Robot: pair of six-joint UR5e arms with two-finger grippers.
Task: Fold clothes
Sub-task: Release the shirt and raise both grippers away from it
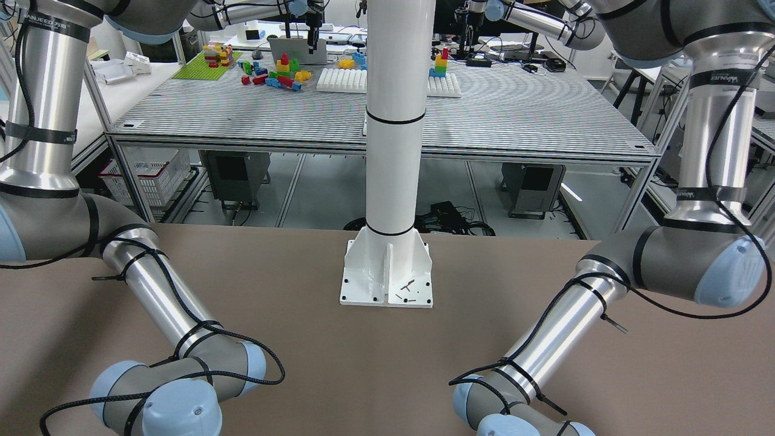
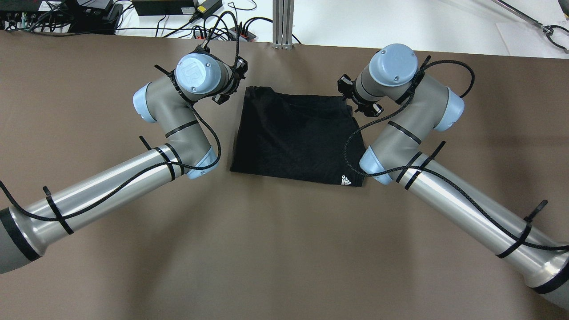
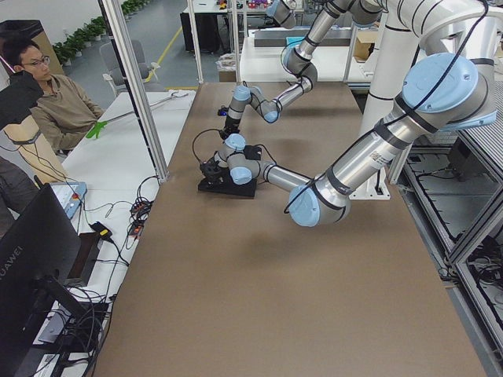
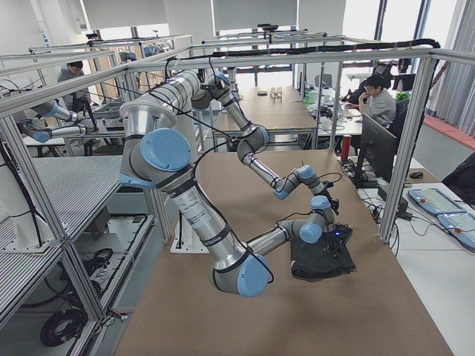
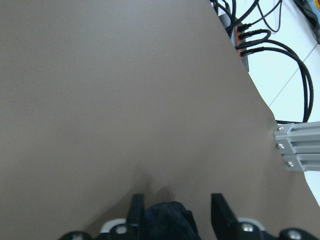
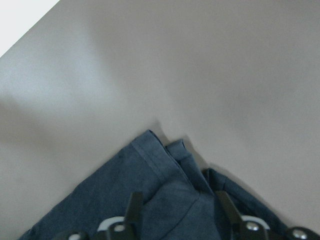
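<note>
Black garment [image 2: 293, 133] flat on table [image 2: 266, 244] — left gripper [image 5: 176, 200], right gripper [image 6: 176, 196] straddle its far corners, jaws spread, unclamped; cables [image 5: 250, 35] beyond.

table: brown mat [image 2: 284, 258]; behind: grey slatted bench [image 1: 521, 115], toy bricks [image 1: 281, 75]; frame: aluminium posts [image 4: 407, 148]; windows [image 4: 360, 18]: bright

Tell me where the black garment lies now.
In the overhead view the black garment lies flat mid-table, toward the far edge, with the left tool and the right tool at its two far corners.
</note>
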